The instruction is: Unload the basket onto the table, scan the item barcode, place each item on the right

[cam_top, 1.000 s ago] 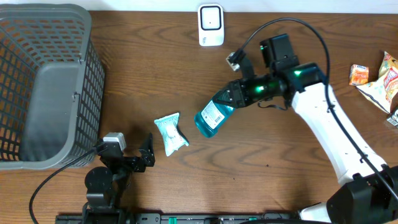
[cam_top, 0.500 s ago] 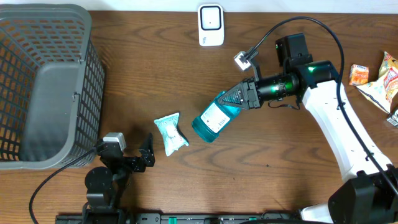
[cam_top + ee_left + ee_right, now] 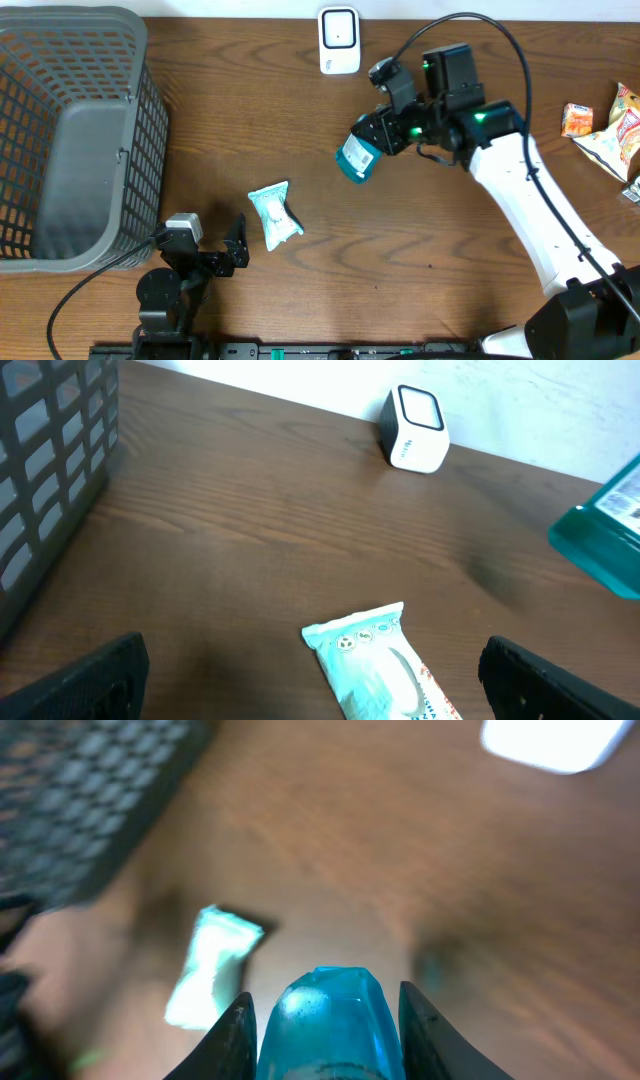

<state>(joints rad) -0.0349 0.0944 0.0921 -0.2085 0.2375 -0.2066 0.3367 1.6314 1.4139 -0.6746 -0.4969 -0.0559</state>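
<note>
Pinching a teal bottle (image 3: 356, 158) by one end between the right jaws, narrowed around the blue-green body (image 3: 322, 1025) with one black finger (image 3: 232, 1038) on each flank in the wrist view. Holding it off the worktop (image 3: 420, 260), tilted, free end and white label turned toward 8 o'clock in the overhead view. Reaching in with the right arm (image 3: 520, 190) from the 5 o'clock corner, white forearm running toward 11 o'clock, wrist bent over toward 9 o'clock, green light glowing near the wrist.

At about 12 o'clock from the bottle, near but apart, a white scanner (image 3: 339, 40) standing by the far edge. At 8 o'clock from the bottle, apart from it, a pale blue packet (image 3: 274, 214) lying flat on the wood.

Left jaws spread wide, low at the near edge, just at 9 o'clock of that packet and not touching it, with the left arm (image 3: 170, 285) folded low behind them.

Off at 9 o'clock, a grey mesh basket (image 3: 140, 150); at the 3 o'clock edge, a few snack packs (image 3: 610, 125)
</note>
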